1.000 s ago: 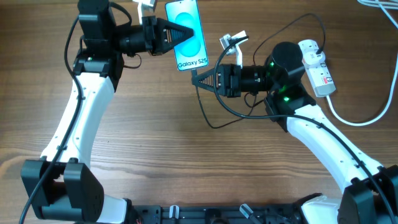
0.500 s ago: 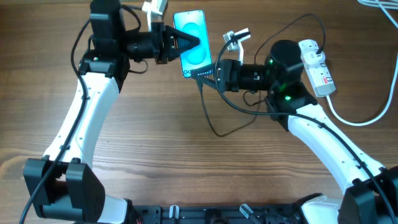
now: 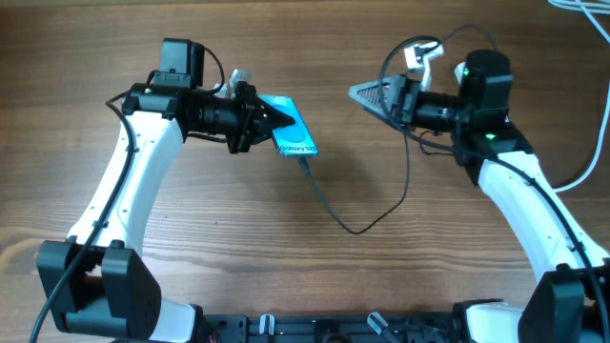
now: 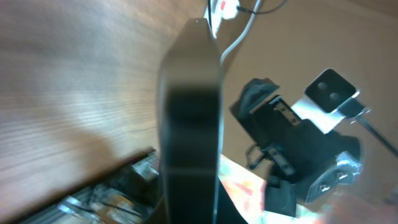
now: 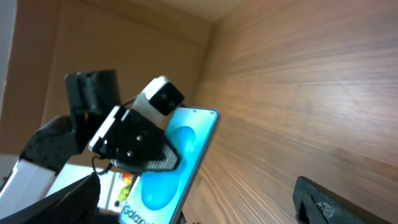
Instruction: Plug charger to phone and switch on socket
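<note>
My left gripper (image 3: 274, 124) is shut on the phone (image 3: 292, 131), which has a turquoise screen and is held tilted above the table left of centre. The charger (image 3: 334, 211), a thin black cable, meets the phone's lower end (image 3: 304, 162) and loops across the table toward my right arm. My right gripper (image 3: 362, 92) stands open and empty, well right of the phone. In the right wrist view the phone (image 5: 168, 180) shows between the spread fingers (image 5: 329, 202). In the left wrist view the phone (image 4: 189, 124) is a dark blurred band. The right arm hides the socket from overhead; a white piece with red (image 4: 222, 6) shows.
A thick white cord (image 3: 589, 162) curves along the table's right edge. The right arm's body (image 3: 481, 81) sits at the upper right, and the left arm (image 3: 124, 191) runs down the left side. Bare wooden table (image 3: 286, 276) lies in front.
The right gripper has opened, let go of the cable end and drawn back to the right. The left arm has swung the phone down, with the cable trailing from its lower end.
</note>
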Motion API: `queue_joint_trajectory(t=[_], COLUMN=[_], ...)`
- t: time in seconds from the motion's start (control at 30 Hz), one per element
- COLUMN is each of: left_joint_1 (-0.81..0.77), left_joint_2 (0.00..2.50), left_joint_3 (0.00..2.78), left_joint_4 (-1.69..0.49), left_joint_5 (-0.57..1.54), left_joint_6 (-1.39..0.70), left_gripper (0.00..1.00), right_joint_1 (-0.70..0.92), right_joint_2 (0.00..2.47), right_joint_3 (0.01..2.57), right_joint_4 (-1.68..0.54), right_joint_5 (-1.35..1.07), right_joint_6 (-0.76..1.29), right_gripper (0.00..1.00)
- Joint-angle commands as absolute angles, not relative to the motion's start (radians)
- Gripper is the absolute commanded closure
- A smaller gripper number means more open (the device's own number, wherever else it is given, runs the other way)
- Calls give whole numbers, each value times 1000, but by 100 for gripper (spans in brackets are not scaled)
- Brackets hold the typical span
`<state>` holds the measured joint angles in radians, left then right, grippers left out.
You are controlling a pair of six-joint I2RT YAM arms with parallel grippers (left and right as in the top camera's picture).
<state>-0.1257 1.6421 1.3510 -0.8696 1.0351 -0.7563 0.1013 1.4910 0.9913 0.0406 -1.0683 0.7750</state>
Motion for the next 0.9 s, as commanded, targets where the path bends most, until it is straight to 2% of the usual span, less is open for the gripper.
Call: queue_joint_trajectory(t=[0.0,0.07,0.1,0.13,0.2,0.23,0.33,0.47,0.6,0.7,0.87], left_joint_1=[-155,-184,-210,-231,-259,-274,-280,-280,-280,-280,-280], left_joint_2=[1633,1633,1634,1637,1649,1674,1744,1802,1832,1846,1846], left_joint_3=[1359,1359,1359,1359,1359,1359,1359,1359,1359,1359,1359], left_joint_4=[-868,-859,-830,-802,-767,-748,-728,-701,-672,-669,-672], left_joint_5=[733,529,435,402,391,391,392,391,391,391,392], left_joint_6=[-573,-554,-542,-519,-501,-500,-501,-444,-414,-414,-415], left_gripper=[96,96,96,96,96,96,96,96,96,96,96], right_joint_1=[40,17,9,9,10,9,-15,-133,-337,-449,-489], right_joint_2=[1483,1481,1481,1481,1481,1481,1482,1483,1516,1639,1873], right_joint_3=[1013,1044,1105,1137,1257,1345,1376,1372,1331,1327,1327], right_joint_4=[-30,-124,-320,-414,-712,-896,-1013,-1007,-862,-778,-615], right_joint_5=[-1062,-1055,-957,-889,-605,-366,-100,2,12,10,0], right_joint_6=[679,606,484,428,280,197,187,213,260,265,261], right_gripper=[0,1,0,1,0,0,0,0,0,0,0])
